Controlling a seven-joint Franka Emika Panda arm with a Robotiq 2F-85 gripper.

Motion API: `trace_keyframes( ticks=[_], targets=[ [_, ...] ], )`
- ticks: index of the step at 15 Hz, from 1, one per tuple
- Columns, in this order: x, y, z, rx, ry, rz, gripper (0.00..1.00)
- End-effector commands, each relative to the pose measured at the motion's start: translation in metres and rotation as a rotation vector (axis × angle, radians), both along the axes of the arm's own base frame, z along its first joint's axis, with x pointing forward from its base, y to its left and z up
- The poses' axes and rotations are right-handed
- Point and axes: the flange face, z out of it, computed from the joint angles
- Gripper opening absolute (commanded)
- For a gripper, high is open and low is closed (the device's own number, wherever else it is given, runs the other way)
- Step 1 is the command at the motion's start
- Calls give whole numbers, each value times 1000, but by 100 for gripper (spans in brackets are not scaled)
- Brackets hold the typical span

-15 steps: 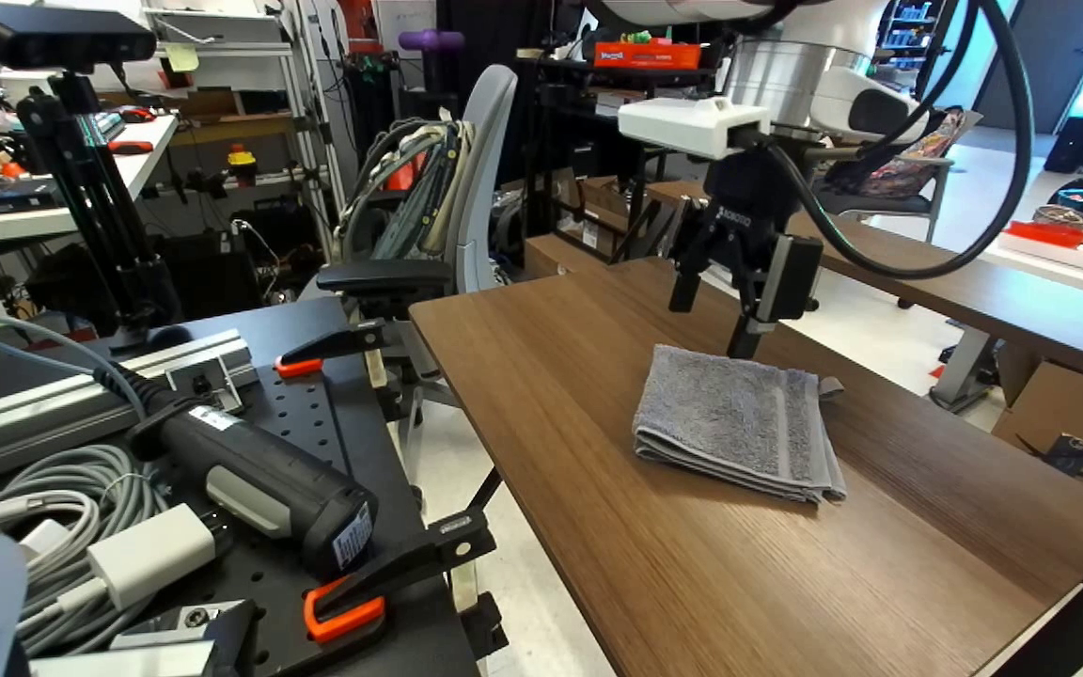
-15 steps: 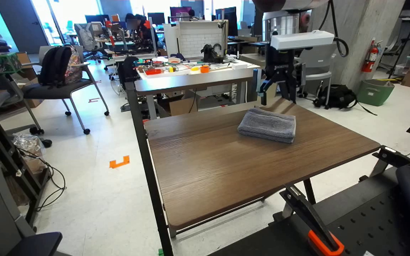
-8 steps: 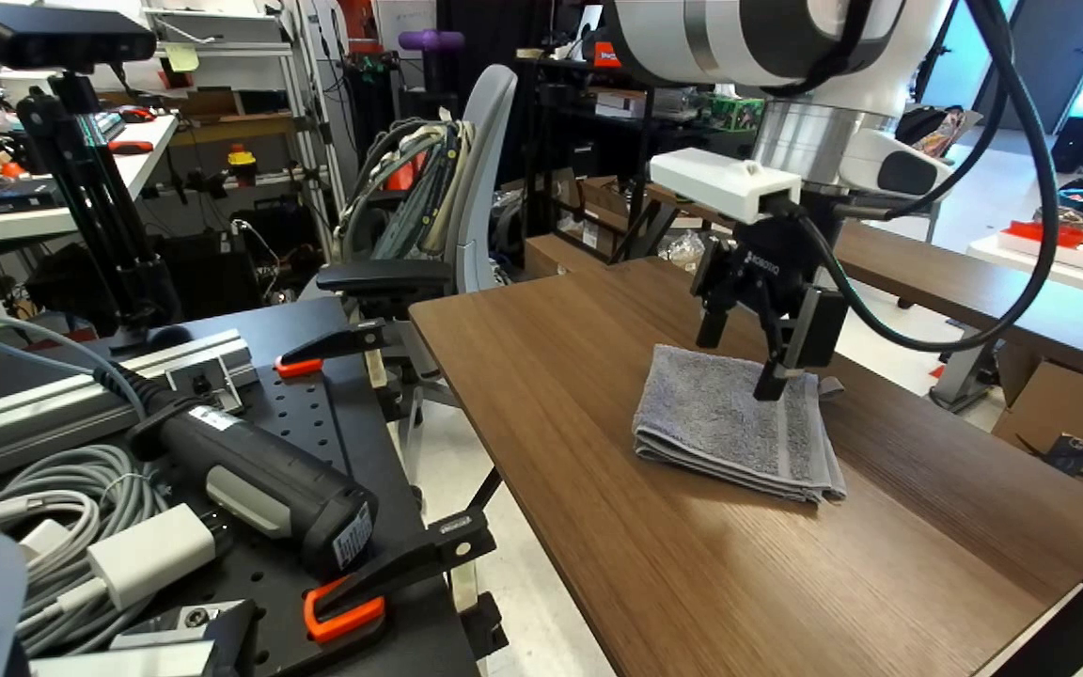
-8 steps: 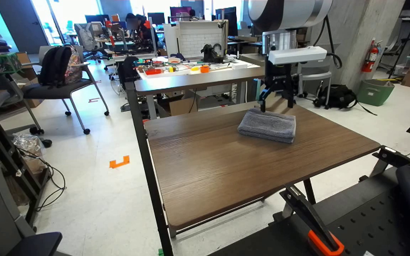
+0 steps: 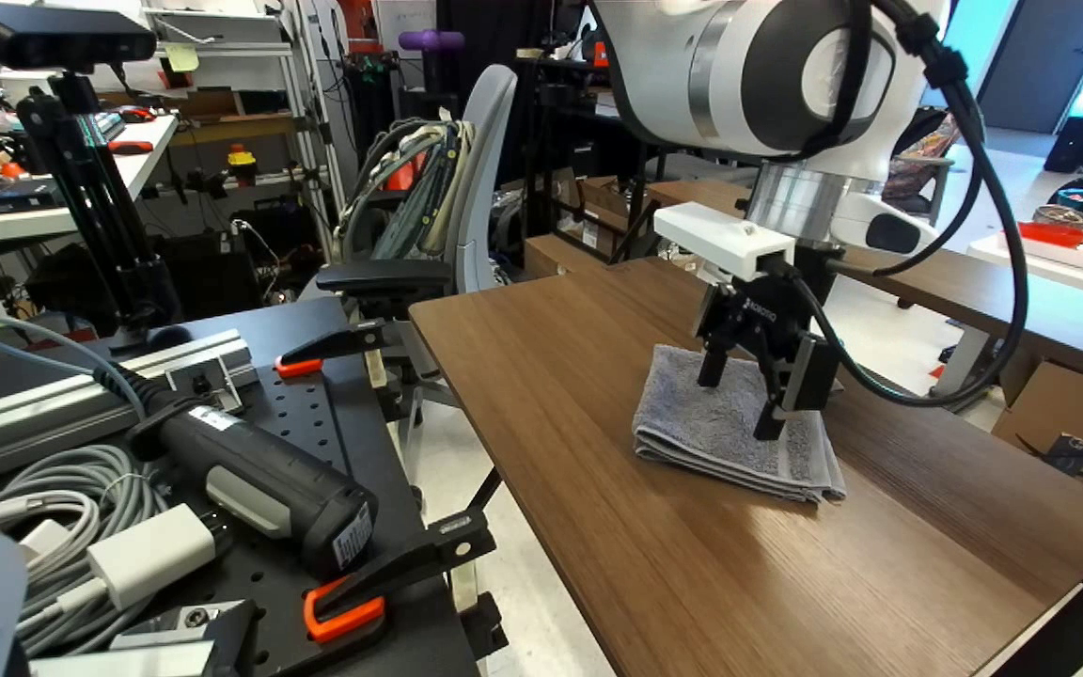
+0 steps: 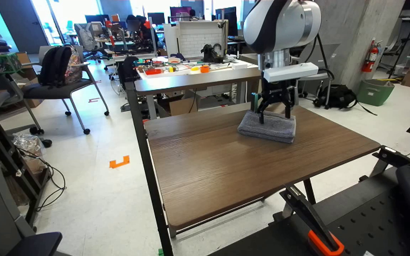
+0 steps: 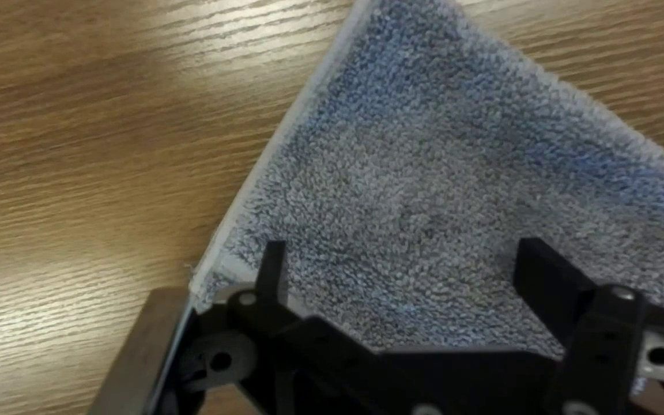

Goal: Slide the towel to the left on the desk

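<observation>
The gray folded towel (image 5: 692,432) lies flat on the brown wood-grain desk (image 5: 579,376). It also shows on the desk (image 6: 212,167) in an exterior view, as a gray towel (image 6: 267,133) with a thick folded near edge. My gripper (image 5: 739,406) points down over the towel with its fingers spread wide. In the wrist view the towel (image 7: 412,173) fills the space between and ahead of the open fingertips, and the left finger (image 7: 272,271) is near the towel's pale hemmed edge. The fingertips are at or just above the cloth; I cannot tell whether they touch it.
A black perforated table (image 5: 306,423) beside the desk holds a black handheld tool (image 5: 259,480), cables and orange-tipped clamps. A black post (image 6: 141,131) stands at one desk end. A narrower brown table (image 6: 198,80) and a gray office chair (image 5: 487,160) stand around the desk.
My gripper has come down from above the towel's far edge to the towel's surface, moving over its middle. The fingers stay spread. The towel has not moved.
</observation>
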Motion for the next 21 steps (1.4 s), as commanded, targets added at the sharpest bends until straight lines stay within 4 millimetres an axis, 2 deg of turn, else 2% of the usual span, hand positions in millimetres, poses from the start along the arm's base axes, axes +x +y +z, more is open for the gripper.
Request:
trace_keyframes(
  ticks=[1, 6, 14, 21],
  targets=[
    [10, 6, -15, -56, -4, 18, 100],
    [11, 26, -28, -116, 15, 74, 100],
    [1, 88, -47, -218, 39, 227, 100],
    [-14, 149, -48, -239, 27, 374, 100]
  ],
)
